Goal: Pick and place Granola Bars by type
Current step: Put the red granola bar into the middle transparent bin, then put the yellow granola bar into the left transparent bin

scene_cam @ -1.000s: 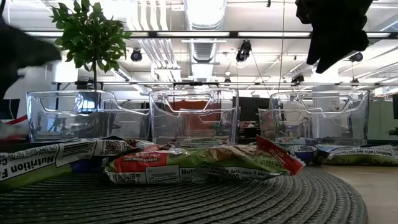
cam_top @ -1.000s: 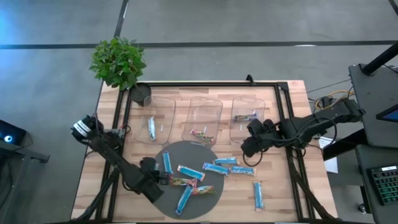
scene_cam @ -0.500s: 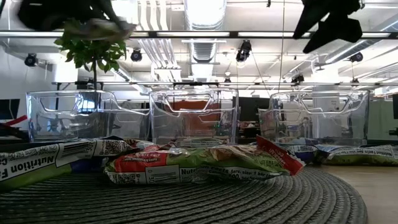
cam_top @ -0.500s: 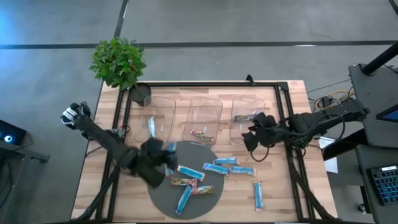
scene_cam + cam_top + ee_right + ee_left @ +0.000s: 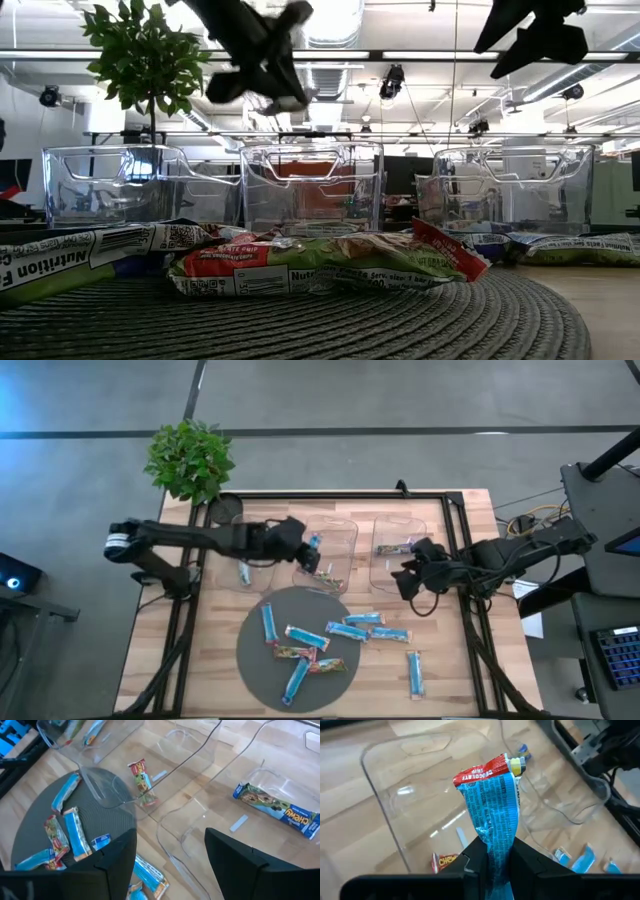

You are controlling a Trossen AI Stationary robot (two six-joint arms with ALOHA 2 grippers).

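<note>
Above the middle clear plastic bin [image 5: 328,550], the left claw [image 5: 303,546] is clamped on a light blue wrapped granola bar with a red end [image 5: 492,805], holding it in the air over the bin's left edge. On that bin's floor lies one multicoloured red-and-green bar [image 5: 324,577]. The left clear bin [image 5: 250,545] holds a single light blue bar [image 5: 244,571], and the right clear bin [image 5: 398,540] holds a darker bar with a blue end [image 5: 276,809].

The right claw [image 5: 407,582] hangs over the near right corner of the right bin with its fingers spread and nothing between them.

On the round dark grey woven mat [image 5: 258,665], in front of the bins, more bars lie loose: a light blue one standing lengthwise near the mat's left side [image 5: 268,622], a blue-and-red one beside it [image 5: 307,637], a multicoloured one just below that [image 5: 292,652], another multicoloured one [image 5: 327,665] and a light blue one near the mat's front edge [image 5: 296,680]. Three light blue bars sit near the mat's right rim [image 5: 347,631], [image 5: 363,618], [image 5: 390,634], and one more lies apart on the bare wooden counter [image 5: 450,670] to the right [image 5: 414,671].

A potted green leafy plant [image 5: 190,458] stands at the counter's far left corner.
</note>
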